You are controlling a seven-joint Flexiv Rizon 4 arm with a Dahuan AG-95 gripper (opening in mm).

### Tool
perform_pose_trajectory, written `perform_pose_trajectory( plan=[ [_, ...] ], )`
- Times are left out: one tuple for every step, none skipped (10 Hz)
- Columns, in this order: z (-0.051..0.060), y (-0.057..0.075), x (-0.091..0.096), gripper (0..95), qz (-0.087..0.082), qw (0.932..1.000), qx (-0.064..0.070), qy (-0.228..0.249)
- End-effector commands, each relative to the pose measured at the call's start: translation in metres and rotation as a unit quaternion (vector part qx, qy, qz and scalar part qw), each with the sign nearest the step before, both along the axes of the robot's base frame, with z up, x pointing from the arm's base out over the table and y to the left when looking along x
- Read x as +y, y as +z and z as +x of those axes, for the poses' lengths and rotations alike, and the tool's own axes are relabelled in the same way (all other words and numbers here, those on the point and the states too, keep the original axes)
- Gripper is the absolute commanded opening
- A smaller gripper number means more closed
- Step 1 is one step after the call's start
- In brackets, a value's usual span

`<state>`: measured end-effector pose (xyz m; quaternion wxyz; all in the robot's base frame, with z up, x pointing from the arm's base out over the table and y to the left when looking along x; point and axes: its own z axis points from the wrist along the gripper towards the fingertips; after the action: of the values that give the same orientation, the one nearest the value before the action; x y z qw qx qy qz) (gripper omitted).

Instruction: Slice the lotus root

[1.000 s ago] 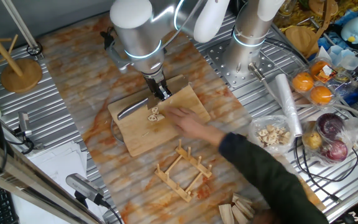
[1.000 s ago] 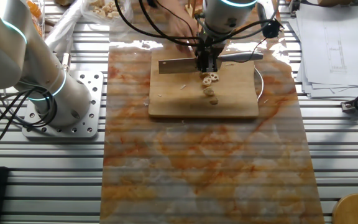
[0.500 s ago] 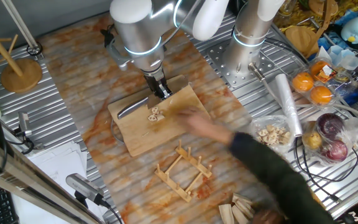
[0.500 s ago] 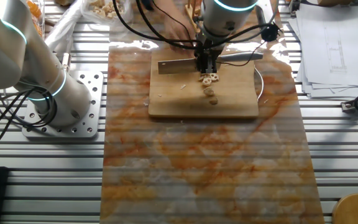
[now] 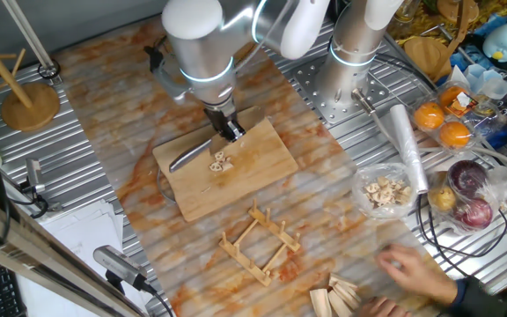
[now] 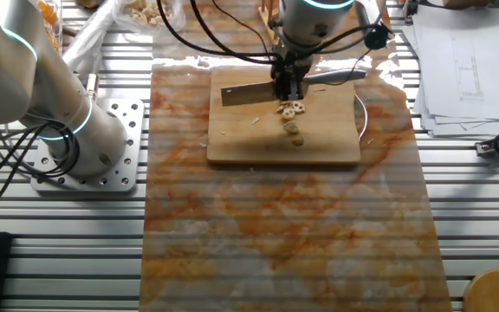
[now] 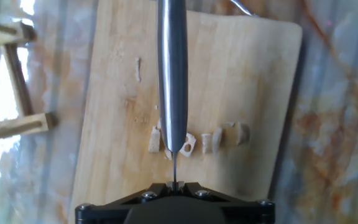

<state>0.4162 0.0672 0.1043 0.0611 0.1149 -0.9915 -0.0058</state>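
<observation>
The end effector (image 5: 228, 130), clamped on a steel-bladed knife (image 7: 171, 74), hangs over pale holed lotus root slices (image 7: 197, 142), blade seemingly touching them.

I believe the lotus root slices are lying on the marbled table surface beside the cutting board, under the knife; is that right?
Not quite: the lotus root slices lie on the wooden cutting board itself, under the knife, as the hand view shows.

Tabletop: ribbed silver metal tabletop (image 5: 104, 158)
Covering: orange-and-white marbled sheet (image 6: 284, 225) spread down its middle
On the sheet: pale rectangular wooden cutting board (image 5: 227, 167); light slatted wooden rack (image 5: 258, 242) just beside the board
On bare metal: round wooden stand base (image 5: 29, 104), white paper sheets (image 6: 457, 61), clear plastic bag of pale chips (image 5: 385, 191), two oranges (image 5: 441, 124)
</observation>
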Motion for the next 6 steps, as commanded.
perform_pose_trajectory(
  plan=[
    [0.001, 0.0, 0.0, 0.0, -0.001, 0.9979, -0.018, 0.062],
    [0.001, 0.0, 0.0, 0.0, 0.0, 0.9983, -0.021, 0.054],
    [0.001, 0.0, 0.0, 0.0, 0.007, 0.9979, -0.028, 0.057],
    [0.001, 0.0, 0.0, 0.0, 0.014, 0.9975, -0.027, 0.063],
    [0.001, 0.0, 0.0, 0.0, 0.018, 0.9972, -0.025, 0.068],
    [0.006, 0.008, 0.012, 0.0, 0.02, 0.997, -0.022, 0.072]
  ],
)
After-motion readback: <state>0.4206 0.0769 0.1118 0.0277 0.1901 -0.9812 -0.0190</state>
